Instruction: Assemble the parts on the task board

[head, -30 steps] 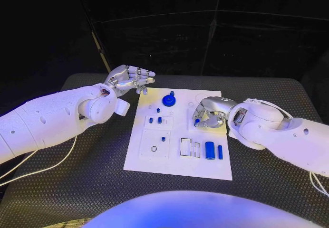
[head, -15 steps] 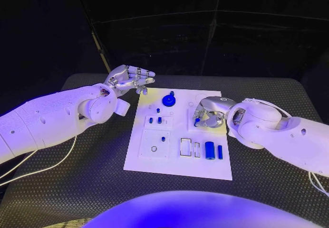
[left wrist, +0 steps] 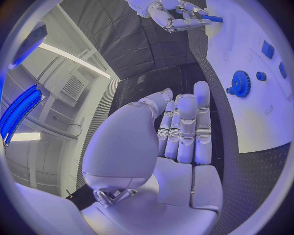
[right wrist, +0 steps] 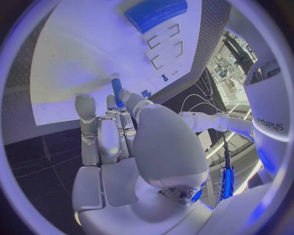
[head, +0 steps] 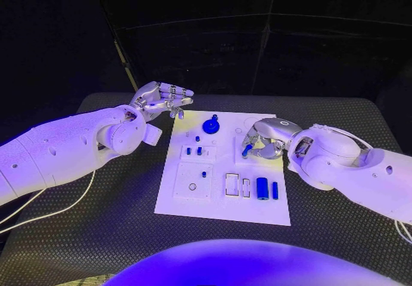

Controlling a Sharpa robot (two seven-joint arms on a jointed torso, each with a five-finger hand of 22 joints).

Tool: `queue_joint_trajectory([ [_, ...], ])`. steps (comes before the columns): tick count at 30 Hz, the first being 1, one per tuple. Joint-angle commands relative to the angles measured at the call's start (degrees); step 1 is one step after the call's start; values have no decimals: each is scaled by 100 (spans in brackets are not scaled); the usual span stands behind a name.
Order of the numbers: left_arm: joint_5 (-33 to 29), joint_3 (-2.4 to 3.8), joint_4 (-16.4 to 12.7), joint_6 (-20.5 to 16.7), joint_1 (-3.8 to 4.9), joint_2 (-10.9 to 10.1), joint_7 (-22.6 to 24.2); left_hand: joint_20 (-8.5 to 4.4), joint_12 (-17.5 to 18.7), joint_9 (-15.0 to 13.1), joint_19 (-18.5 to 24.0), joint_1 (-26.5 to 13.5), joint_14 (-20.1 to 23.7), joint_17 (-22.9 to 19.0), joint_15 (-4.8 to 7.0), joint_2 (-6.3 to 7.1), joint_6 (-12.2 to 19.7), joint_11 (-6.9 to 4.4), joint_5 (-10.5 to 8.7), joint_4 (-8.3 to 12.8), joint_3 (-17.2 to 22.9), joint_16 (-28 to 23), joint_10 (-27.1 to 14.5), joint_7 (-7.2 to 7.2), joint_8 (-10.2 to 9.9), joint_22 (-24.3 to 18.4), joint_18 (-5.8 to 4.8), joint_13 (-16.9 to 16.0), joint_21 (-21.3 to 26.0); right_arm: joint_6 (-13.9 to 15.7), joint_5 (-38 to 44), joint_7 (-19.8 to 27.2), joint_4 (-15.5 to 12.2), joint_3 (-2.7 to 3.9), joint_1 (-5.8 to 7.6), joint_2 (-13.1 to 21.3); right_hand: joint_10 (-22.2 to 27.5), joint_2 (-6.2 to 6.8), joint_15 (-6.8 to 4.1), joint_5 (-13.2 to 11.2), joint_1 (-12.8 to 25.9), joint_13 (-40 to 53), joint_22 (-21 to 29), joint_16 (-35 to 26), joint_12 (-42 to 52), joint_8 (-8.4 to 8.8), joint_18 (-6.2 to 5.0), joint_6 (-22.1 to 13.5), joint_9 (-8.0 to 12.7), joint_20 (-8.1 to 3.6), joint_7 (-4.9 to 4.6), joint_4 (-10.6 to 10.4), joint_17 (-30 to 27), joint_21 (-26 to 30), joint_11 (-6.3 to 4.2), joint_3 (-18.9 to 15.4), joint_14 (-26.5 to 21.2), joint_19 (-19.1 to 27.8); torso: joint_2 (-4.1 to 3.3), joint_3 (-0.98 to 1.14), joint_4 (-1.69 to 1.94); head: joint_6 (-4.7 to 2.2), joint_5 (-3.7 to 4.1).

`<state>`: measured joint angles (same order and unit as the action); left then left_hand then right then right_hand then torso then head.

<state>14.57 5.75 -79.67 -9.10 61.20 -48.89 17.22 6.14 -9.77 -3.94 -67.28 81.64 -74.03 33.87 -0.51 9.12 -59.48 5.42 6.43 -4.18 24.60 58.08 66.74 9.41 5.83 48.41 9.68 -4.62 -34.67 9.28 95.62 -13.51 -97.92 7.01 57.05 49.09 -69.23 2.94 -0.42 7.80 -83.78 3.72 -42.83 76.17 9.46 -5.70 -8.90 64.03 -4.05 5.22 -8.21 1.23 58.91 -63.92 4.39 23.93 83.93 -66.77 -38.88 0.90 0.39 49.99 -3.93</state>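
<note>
Black textured table (head: 103,238), dark backdrop | white rectangular task board (head: 215,208) at frame centre | right hand (head: 266,138) pinches a small blue peg (head: 246,149) over the board's right-centre | left hand (head: 161,98), upper left, off the board, fingers nearly straight, holding nothing | step: placing the peg, likely | next: align upright over its socket, lower.

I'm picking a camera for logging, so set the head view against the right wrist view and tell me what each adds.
Head view alone: the left hand raised beyond the task board's far left corner, holding nothing, and the blue gear near the far edge.
Right wrist view alone: a close look at fingers pinching the blue pin over the board.
Both: the right hand, the pin, the board and the large blue cylinder.
</note>
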Motion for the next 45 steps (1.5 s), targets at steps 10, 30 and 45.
queue_joint_trajectory([
  [10,-26,5,15,54,6,7,30,12,-20,6,14,-13,38,-4,2,-34,8,-3,-26,23,-24,-28,-39,19,21,-7,77,0,21,618,-636,343,-555,28,18,68,-106,71,-46,27,85,10,-38,41,-39,21,18,74,-5,-11,2,16,43,-60,-51,66,135,-36,-10,-9,11,1,-38],
  [30,-26,6,24,61,9,94,31,12,-20,6,14,-13,38,-4,2,-34,8,-3,-26,23,-24,-28,-39,19,21,-7,77,0,21,57,-255,721,55,-441,-26,-1396,-114,93,-42,53,135,9,-11,31,-73,37,12,73,-2,-8,-3,14,17,-51,-45,94,130,-12,-12,-5,0,1,-183],
  [45,-26,6,50,78,9,139,27,12,-20,6,14,-13,38,-4,2,-34,8,-3,-26,23,-24,-28,-39,19,21,-7,77,0,21,-239,10,808,429,-649,-105,-1736,-118,101,-39,62,167,9,-11,32,-92,43,12,76,-1,-5,-4,9,17,-52,-43,103,128,-4,-8,3,5,1,-206],
])
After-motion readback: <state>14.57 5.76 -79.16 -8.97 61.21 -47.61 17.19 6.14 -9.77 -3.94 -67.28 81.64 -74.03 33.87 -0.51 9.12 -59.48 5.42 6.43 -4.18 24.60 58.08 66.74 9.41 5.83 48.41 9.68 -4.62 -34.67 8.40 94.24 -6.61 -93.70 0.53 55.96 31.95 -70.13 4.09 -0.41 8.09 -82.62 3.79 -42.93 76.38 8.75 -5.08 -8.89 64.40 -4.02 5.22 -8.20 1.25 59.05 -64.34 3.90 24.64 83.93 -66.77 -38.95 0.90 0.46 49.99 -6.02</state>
